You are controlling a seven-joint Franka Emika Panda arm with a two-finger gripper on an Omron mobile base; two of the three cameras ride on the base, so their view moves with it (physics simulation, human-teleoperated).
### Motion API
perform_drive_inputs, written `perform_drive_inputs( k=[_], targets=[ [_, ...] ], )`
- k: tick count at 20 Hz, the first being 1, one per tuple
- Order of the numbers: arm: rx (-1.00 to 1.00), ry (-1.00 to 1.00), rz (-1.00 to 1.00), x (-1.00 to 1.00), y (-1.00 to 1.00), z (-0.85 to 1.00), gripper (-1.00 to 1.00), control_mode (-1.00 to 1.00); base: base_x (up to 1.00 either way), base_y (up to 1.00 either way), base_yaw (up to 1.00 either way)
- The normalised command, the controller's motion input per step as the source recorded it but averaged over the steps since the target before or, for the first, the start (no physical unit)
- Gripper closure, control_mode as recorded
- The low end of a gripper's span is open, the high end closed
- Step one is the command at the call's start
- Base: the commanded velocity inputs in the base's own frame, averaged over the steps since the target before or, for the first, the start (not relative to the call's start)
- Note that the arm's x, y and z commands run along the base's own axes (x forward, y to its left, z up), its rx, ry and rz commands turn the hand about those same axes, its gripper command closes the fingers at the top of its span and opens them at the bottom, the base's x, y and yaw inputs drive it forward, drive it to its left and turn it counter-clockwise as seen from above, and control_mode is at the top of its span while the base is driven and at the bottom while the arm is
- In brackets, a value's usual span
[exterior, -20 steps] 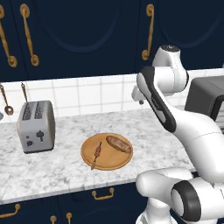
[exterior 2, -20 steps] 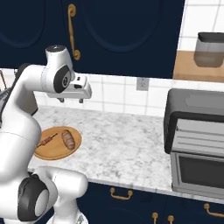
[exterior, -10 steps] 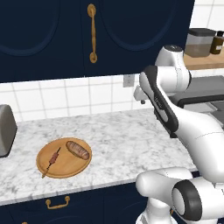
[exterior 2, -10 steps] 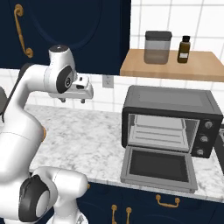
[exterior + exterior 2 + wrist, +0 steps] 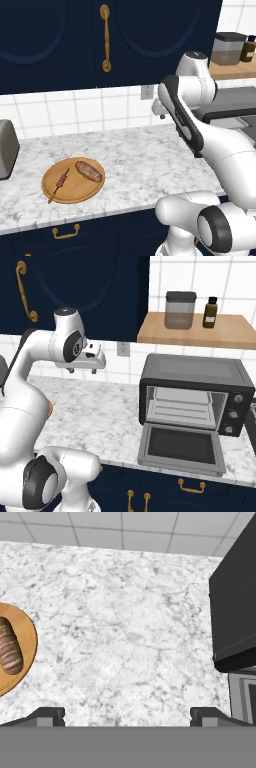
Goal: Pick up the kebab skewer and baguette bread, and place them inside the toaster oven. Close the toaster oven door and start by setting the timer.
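The baguette bread (image 5: 88, 171) and the kebab skewer (image 5: 61, 181) lie side by side on a round wooden board (image 5: 80, 190) at the counter's front left. The hand view catches one end of the baguette bread (image 5: 10, 647) at its left edge. The toaster oven (image 5: 195, 372) stands on the counter to the right, its rack bare. The toaster oven door (image 5: 181, 448) hangs down open. My gripper (image 5: 82, 371) hovers high above the middle of the counter, between board and oven. It is open with nothing between its fingertips (image 5: 47, 714).
A silver pop-up toaster (image 5: 6, 150) sits at the far left. Over the oven, a wooden shelf (image 5: 235, 336) carries a lidded jar (image 5: 180, 310) and a brown bottle (image 5: 210, 312). Dark cabinet doors hang above a tiled wall with an outlet (image 5: 122, 348).
The whole picture has slid left as the base drove to the right, bringing the open toaster oven into view. The arm's pose is unchanged and the gripper stays open.
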Motion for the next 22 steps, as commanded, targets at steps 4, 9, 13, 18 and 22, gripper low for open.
perform_drive_inputs(
  k=[4, 9, 13, 18, 22],
  targets=[
    [0.00, 0.00, 0.00, 0.00, 0.00, 0.00, -1.00, -1.00, 0.00, 0.00, 0.00],
    [0.00, 0.00, 0.00, -0.03, 0.00, -0.01, -1.00, -1.00, 0.00, 0.00, 0.00],
    [0.11, -0.21, 0.05, -0.59, -0.60, -0.38, -1.00, -1.00, 0.00, 0.00, 0.00],
    [0.18, -0.47, 0.37, -0.78, -1.00, -0.10, -1.00, -1.00, 0.00, 0.00, 0.00],
    [0.08, -0.42, 0.23, -0.63, -1.00, -0.04, -1.00, -1.00, 0.00, 0.00, 0.00]
  ],
)
